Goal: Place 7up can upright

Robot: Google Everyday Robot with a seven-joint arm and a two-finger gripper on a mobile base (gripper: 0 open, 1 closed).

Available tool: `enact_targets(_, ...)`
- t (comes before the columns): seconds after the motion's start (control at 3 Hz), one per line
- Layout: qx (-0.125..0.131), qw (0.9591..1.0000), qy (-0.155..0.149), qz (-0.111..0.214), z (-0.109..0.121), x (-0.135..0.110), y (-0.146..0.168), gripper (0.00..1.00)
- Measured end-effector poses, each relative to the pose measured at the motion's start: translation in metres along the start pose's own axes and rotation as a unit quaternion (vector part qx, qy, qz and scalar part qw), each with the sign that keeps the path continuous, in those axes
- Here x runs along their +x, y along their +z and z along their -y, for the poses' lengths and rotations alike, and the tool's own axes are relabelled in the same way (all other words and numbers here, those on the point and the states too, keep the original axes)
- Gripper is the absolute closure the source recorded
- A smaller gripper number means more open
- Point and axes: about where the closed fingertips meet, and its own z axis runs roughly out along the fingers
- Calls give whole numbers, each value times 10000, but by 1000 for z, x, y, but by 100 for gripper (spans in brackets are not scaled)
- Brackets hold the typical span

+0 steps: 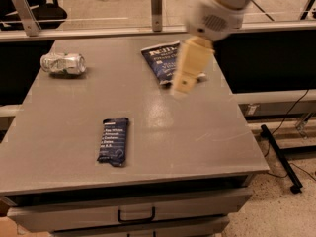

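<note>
The 7up can (63, 63) is a dented silver-and-pale-green drink can. It lies on its side at the far left of the grey table (148, 127). My gripper (181, 88) hangs from the white arm over the table's far right part. It is above the large dark blue snack bag (163, 58) and partly hides it. The gripper is well to the right of the can and holds nothing.
A small dark blue snack bar (113, 141) lies at the table's front middle. A glass rail with metal posts (156, 8) runs along the far edge. A drawer with a handle (136, 215) is below the front edge. A black floor stand (281, 157) is to the right.
</note>
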Motion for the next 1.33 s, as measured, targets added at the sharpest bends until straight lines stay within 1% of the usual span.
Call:
enact_targets(0.33, 99, 9982, -290, 525, 18, -109, 19, 0)
enact_targets(0.67, 69, 9973, -401, 611, 13, -130, 20, 0)
enact_targets(1.0, 151, 9971, -365, 654, 15, -134, 21, 0)
enact_targets(1.33, 203, 9962, -138, 840, 33, -155, 59, 0)
